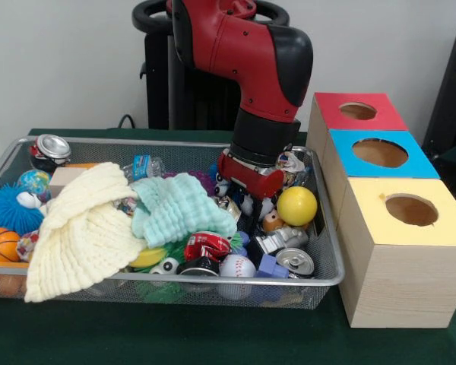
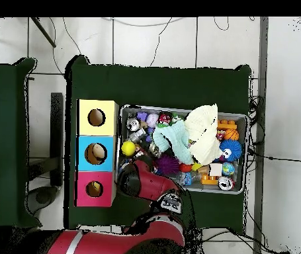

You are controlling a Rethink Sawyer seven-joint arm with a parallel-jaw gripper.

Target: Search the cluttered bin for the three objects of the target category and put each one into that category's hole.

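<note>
While my red and black arm (image 1: 247,65) bends down into the wire bin (image 1: 330,277), my pincer (image 1: 243,204) sits low among the toys near the bin's back right part. I cannot tell if it is apart or together, because the toys and my own wrist hide its tips. I cannot tell if it has hold of anything.

Just beside my pincer sits a yellow ball (image 1: 297,205). In front of it lie a crushed red can (image 1: 206,245), a baseball (image 1: 236,267) and a silver can (image 1: 295,261) with its top facing up. A mint green cloth (image 1: 178,205) lies in the middle of the bin, and a big cream cloth (image 1: 80,228) covers much of the left side. At the far left I see a blue spiky ball (image 1: 11,209) and a small basketball (image 1: 0,245). Another can (image 1: 51,148) rests in the back left corner.

Right beside the bin stand three wooden boxes in a row, each with a round hole on top: the yellow box (image 1: 410,209) nearest the camera, the blue box (image 1: 380,152) in the middle and the red box (image 1: 357,111) at the back. From above, my arm reaches over the bin's corner next to the red box.
</note>
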